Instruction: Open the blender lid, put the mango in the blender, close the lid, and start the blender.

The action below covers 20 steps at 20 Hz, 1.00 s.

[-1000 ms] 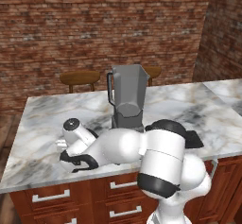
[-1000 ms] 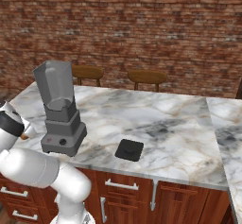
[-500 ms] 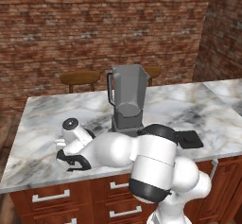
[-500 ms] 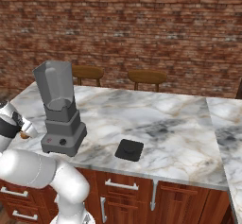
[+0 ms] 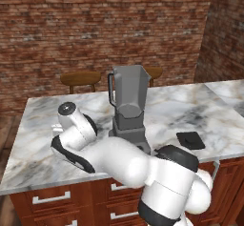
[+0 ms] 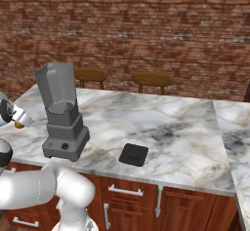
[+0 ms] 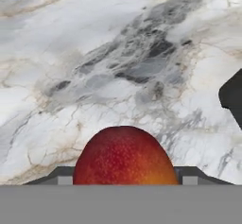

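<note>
Hand (image 7: 123, 183) is clamped on the small red-orange egg-shaped mango (image 7: 124, 156), low at the marble table's (image 5: 190, 113) left edge. Lift straight up, then over the open grey tapered blender jar (image 5: 128, 92).

The bench (image 5: 200, 110) is polished grey-veined marble over glossy reddish wood drawers (image 6: 132, 196). The blender (image 5: 127, 103) looks like matt grey plastic, the blender lid (image 6: 134, 154) matt black. The mango (image 7: 124, 157) has finely speckled, perhaps slightly dimpled skin.
</note>
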Motion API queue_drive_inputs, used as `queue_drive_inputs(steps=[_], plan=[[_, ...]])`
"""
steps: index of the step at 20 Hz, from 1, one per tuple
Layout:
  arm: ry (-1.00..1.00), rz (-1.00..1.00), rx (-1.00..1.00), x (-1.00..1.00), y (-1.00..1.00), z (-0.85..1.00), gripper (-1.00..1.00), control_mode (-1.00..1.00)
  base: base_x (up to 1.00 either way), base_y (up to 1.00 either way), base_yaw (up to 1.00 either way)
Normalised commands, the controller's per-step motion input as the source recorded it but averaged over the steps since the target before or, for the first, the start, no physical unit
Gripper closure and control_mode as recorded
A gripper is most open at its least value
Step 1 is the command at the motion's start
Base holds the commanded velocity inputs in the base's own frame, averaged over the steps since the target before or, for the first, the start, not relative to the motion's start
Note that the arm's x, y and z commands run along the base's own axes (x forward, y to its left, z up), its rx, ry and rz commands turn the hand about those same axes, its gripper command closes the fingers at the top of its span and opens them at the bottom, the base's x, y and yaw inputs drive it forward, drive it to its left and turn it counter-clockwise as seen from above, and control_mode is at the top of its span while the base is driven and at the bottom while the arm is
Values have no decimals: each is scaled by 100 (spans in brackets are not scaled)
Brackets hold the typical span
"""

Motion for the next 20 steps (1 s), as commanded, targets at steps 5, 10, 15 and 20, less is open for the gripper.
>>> queue_drive_inputs(steps=[5,10,15,20], plan=[[-12,0,0,-6,-5,100,100,-100,0,0,0],[-15,0,0,0,-11,100,100,-100,0,0,0],[-15,0,0,0,-19,100,100,-100,0,0,0],[-15,0,0,0,-33,100,100,-100,0,0,0]])
